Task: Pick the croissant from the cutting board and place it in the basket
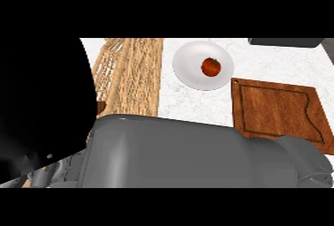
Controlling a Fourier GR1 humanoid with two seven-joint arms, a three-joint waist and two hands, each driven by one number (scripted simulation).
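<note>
A wooden cutting board (277, 110) lies at the right, and its visible surface is bare. The wicker basket (130, 75) stands at the upper left, its near part hidden. No croissant shows anywhere. A large grey forearm (183, 154) fills the lower half, running in from the right toward the left. Close to the camera, a big black mass (39, 110) that looks like my right hand covers the left side next to the basket. Whether it holds anything is hidden. My left hand does not show.
A white plate (192, 57) with a red tomato (210, 67) sits between the basket and the board. A dark object (287, 42) lies at the top right edge. The counter (195, 106) is white marble.
</note>
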